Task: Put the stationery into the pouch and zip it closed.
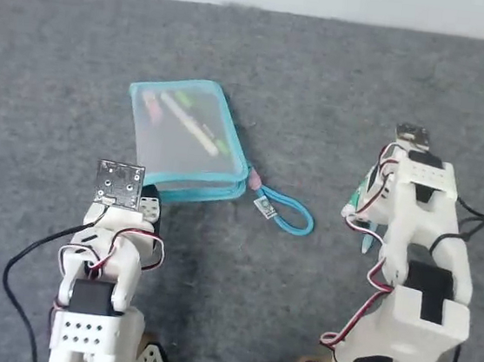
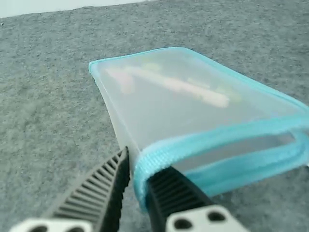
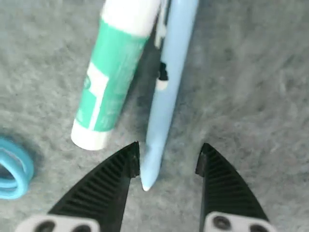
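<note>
Grey desk (image 1: 323,85): right claw (image 3: 166,162), partly open, brackets the tip of the blue pen (image 3: 166,82) (long axis running straight away from it); left claw (image 2: 137,166) pinches the pouch (image 2: 193,111) rim.

Robotics lab bench — wired left arm (image 1: 97,304) and right arm (image 1: 414,279) on grey felt table (image 1: 324,77).

We see pouch (image 2: 193,111) cut off at picture's edge in left wrist view, near right corner out of frame. Items inside (image 1: 188,118) read as pink, green and white streaks through cloudy wall; we cannot tell what each is. In right wrist view, green-white tube (image 3: 113,82) and blue pen (image 3: 166,87) run off edge, upper ends lost; strap loop (image 3: 12,169) also cut. In high view, right arm (image 1: 414,279) covers most of tube and pen.
</note>
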`<control>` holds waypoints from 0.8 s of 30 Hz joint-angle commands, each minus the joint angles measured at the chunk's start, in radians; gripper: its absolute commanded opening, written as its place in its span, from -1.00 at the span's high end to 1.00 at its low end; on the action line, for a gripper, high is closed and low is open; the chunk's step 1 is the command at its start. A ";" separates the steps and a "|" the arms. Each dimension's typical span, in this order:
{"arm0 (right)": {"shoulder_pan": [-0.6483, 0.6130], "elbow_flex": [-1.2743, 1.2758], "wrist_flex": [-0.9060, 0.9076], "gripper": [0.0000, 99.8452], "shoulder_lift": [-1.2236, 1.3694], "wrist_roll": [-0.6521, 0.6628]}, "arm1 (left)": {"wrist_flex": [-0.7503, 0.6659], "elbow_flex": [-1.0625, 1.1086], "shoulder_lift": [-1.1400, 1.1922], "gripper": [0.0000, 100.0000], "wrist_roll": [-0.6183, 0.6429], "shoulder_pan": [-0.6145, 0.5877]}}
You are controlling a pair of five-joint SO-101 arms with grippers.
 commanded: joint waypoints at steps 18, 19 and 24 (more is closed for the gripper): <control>0.021 0.080 -0.056 0.99 -0.030 0.120 | -0.014 -0.045 -0.018 0.98 -0.009 -0.005; 0.021 0.069 -0.030 0.98 -0.042 0.129 | -0.014 -0.045 -0.018 0.98 -0.009 -0.005; 0.035 0.107 0.005 0.99 -0.234 0.132 | -0.015 -0.045 -0.018 0.98 -0.009 -0.003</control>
